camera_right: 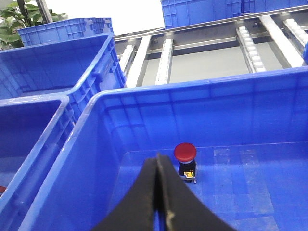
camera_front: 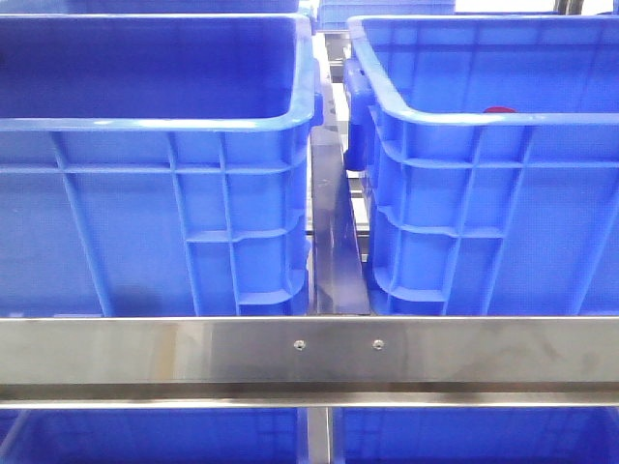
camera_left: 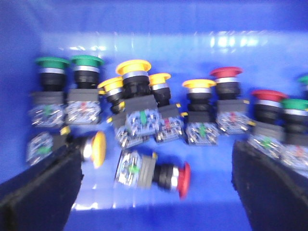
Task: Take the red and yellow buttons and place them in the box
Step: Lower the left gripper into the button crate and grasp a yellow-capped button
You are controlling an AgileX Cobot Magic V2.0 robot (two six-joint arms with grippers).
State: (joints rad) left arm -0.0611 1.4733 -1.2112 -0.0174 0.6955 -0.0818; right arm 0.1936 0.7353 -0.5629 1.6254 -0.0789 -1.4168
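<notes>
In the left wrist view my left gripper [camera_left: 156,156] is open inside a crate of push buttons. A red button [camera_left: 184,180] lies on its side between the fingers, touching neither. A yellow button [camera_left: 97,148] lies beside the left finger [camera_left: 43,187]. More red [camera_left: 226,73] and yellow [camera_left: 133,67] buttons stand behind them. The view is blurred. My right gripper [camera_right: 157,161] is shut and empty above the box [camera_right: 192,85], where one red button [camera_right: 185,152] stands on the floor. In the front view the box [camera_front: 464,119] is on the right.
Green buttons [camera_left: 52,62] stand among the others. The darker blue crate [camera_front: 145,124] sits left of the box, with a steel rail [camera_front: 309,353] across the front. Roller tracks [camera_right: 250,45] and further blue crates [camera_right: 62,30] lie beyond the box.
</notes>
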